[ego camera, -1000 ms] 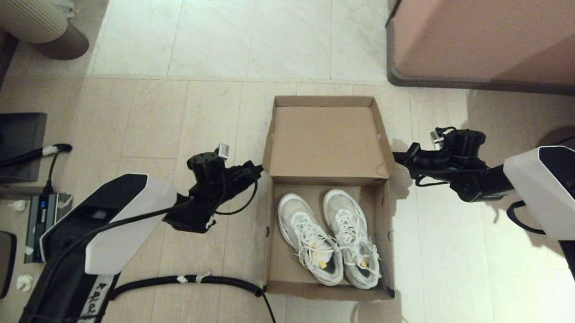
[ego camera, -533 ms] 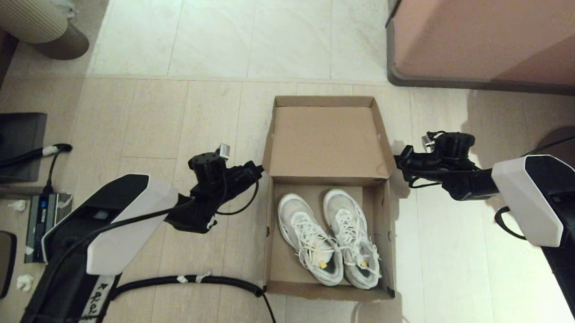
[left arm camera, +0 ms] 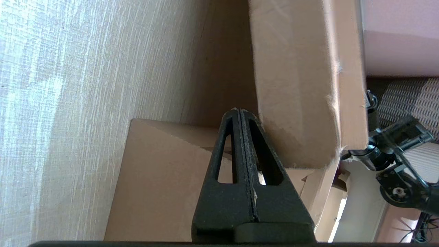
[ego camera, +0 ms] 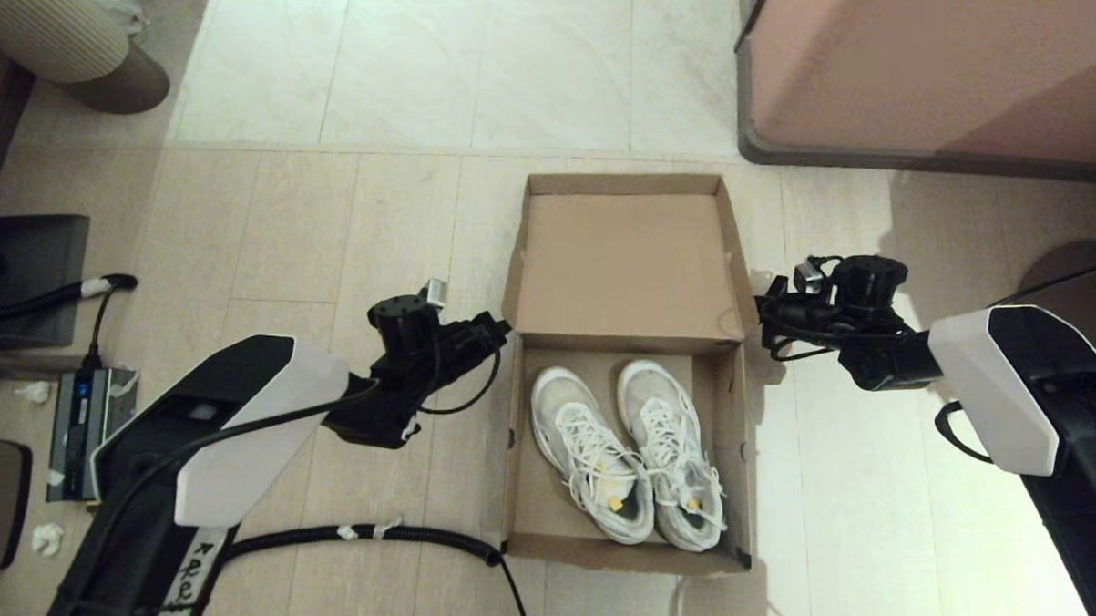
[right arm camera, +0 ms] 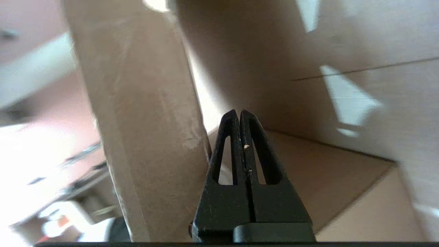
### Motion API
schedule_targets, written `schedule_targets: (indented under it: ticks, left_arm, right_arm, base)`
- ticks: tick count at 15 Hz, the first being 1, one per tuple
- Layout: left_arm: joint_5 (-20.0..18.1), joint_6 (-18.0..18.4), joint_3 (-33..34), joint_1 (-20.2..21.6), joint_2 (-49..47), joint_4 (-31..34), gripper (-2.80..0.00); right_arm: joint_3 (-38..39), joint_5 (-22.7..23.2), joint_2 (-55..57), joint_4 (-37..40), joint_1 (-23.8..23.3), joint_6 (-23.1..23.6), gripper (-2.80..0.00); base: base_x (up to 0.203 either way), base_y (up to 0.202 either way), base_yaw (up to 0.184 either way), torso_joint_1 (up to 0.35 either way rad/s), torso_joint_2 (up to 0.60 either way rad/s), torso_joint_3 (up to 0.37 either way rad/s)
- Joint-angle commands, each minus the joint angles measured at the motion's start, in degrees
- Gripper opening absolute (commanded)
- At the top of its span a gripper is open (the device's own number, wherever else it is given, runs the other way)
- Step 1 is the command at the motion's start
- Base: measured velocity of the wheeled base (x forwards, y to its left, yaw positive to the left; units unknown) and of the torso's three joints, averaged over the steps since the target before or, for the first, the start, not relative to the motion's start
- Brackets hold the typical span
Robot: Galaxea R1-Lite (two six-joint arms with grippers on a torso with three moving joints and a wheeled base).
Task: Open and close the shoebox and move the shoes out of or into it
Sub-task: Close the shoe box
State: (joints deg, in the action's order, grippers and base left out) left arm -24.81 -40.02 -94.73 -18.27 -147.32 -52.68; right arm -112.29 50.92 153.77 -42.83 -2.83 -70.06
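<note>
- Head view: since the earlier frame the right gripper (ego camera: 760, 311) has been brought in against the right corner of the hinged lid, and the lid has been tipped slightly more upright. The plain brown cardboard shoebox (ego camera: 632, 560) stands open on the floor, with the pair of white mesh lace-up sneakers (ego camera: 628, 456) lying side by side inside it.
- Left wrist view: the left gripper (left arm camera: 239, 111) is seen pressed shut, empty, just beside the lid's left corner.
- Right wrist view: the jaws are likewise closed on nothing — the tips sit behind the lid's edge.
- The lid is best pushed evenly from both corners, so the box is not skewed.
</note>
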Motion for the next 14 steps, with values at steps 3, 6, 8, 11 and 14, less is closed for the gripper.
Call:
schedule_targets:
  ticks: [3,6,8,11,14]
  left_arm:
    - [-0.08,-0.23,0.08,-0.01,-0.16,-0.32,-2.8]
    - [-0.07,-0.32,0.39,-0.01,0.07,-0.41,-2.8]
    - [0.05,-0.32,0.51,0.08,0.62,-0.41,-2.8]
    - [0.2,-0.32,0.34,0.07,0.63,-0.4,-2.8]
    - [0.2,-0.32,0.25,0.07,0.63,-0.41,-2.8]
  right_arm:
    - [-0.04,3.28,1.67,-9.77,-0.12,-11.2,-2.8]
    - [-0.04,5.2,1.94,-15.28,-0.24,-17.5,-2.8]
    - [-0.04,7.15,1.59,-17.6,-0.55,-20.85,-2.8]
    - [-0.04,11.9,0.52,-18.78,-1.29,-22.05,-2.8]
    - [-0.04,16.43,-0.62,-18.97,-1.39,-22.05,-2.8]
  base:
    - [0.0,0.0,0.0,0.0,0.0,0.0]
    - [0.0,0.0,0.0,0.0,0.0,0.0]
    - [0.0,0.0,0.0,0.0,0.0,0.0]
    - [0.0,0.0,0.0,0.0,0.0,0.0]
    - [0.0,0.0,0.0,0.0,0.0,0.0]
